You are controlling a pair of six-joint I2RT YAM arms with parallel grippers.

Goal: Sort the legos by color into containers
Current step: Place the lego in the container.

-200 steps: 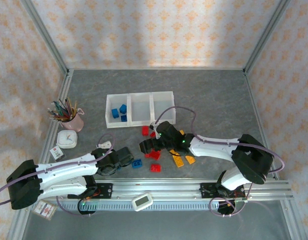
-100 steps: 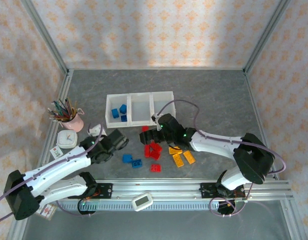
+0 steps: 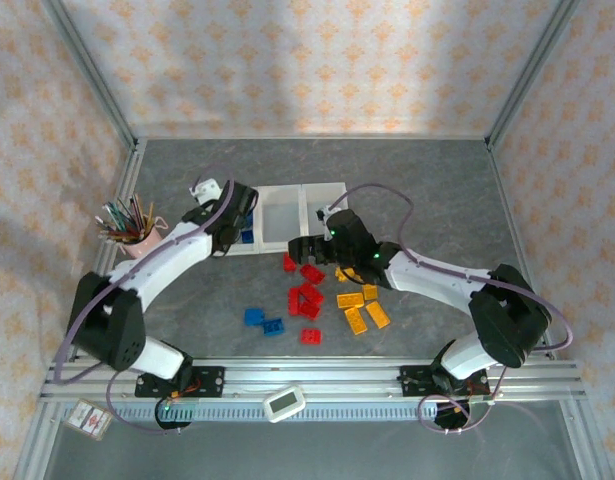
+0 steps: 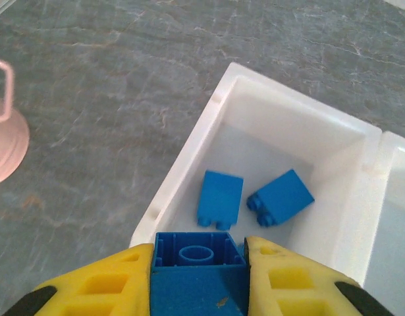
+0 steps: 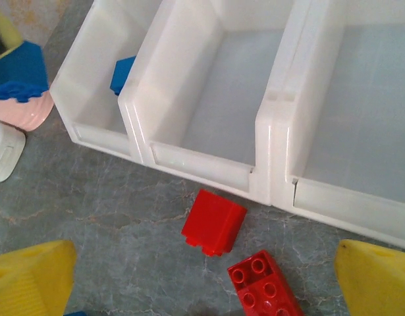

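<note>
Our left gripper (image 4: 199,289) has swung over the left end of the containers (image 5: 271,131), clamping a blue lego (image 4: 197,253); our right gripper (image 5: 205,276) gapes wide before them.

Bright, even light, soft shadows; white containers (image 3: 282,218) slightly overexposed.

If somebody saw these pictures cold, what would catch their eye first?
Probably the left gripper, shut on a blue brick over the leftmost bin, where other blue bricks lie. Next, the red bricks and yellow-orange bricks scattered on the table nearby, with the right gripper open over the red ones.
</note>
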